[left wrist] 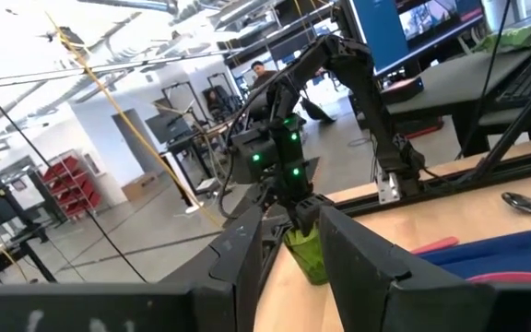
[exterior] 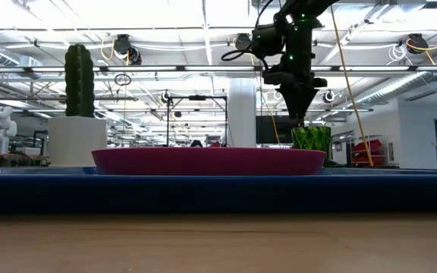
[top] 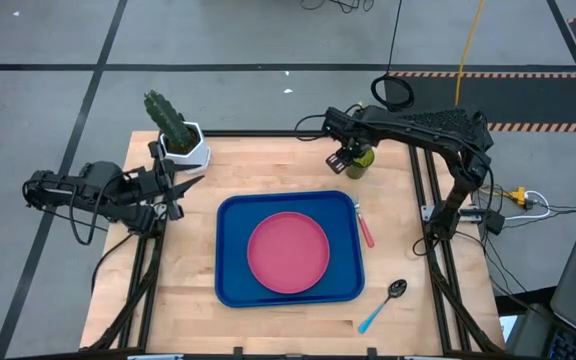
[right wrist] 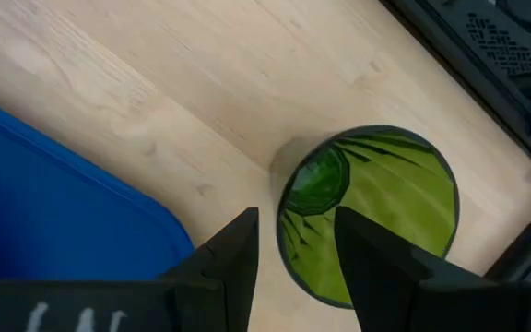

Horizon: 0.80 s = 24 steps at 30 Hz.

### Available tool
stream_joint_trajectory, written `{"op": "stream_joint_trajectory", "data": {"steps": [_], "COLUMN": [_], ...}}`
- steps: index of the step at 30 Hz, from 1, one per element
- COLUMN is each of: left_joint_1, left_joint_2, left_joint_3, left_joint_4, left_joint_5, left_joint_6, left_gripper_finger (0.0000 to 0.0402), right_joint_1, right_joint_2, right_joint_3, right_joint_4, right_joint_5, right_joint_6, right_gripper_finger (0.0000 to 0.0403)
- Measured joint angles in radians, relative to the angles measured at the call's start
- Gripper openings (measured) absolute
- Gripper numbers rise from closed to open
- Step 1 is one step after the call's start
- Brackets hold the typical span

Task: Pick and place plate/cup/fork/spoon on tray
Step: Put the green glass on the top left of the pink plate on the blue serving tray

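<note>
Right pincer (top: 347, 158) is hanging directly over the cup (top: 359, 162), fingers apart and straddling its near rim, the upright cup standing at one o'clock off the tray (top: 233, 250). That tray is holding only the plate (top: 287, 252); left pincer (top: 190, 184) is idling.

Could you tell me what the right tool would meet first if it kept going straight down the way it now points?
Most likely the cup: the right tool points down with its fingers straddling the near rim. Depth is unclear.
</note>
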Motion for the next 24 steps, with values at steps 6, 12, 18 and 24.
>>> {"op": "stream_joint_trajectory", "data": {"steps": [6, 12, 18, 24], "left_joint_1": [0.000, 0.000, 0.000, 0.000], "left_joint_2": [0.000, -0.001, -0.002, -0.002], "left_joint_3": [0.000, 0.000, 0.000, 0.000], "left_joint_4": [-0.017, -0.026, -0.032, -0.032], "left_joint_5": [0.000, -0.001, -0.001, -0.002], "left_joint_6": [-0.028, -0.044, -0.055, -0.058], "left_gripper_finger": [0.0115, 0.0115, 0.0115, 0.0115], "right_joint_1": [0.000, -0.003, -0.023, -0.039], "right_joint_2": [0.000, 0.000, 0.000, 0.000], "right_joint_3": [-0.052, -0.100, -0.128, -0.177], "right_joint_4": [0.075, 0.149, 0.194, 0.201], "right_joint_5": [0.003, 0.002, -0.001, -0.002], "right_joint_6": [-0.035, -0.091, -0.116, -0.124], "right_gripper_finger": [0.0134, 0.0134, 0.0131, 0.0090]}}
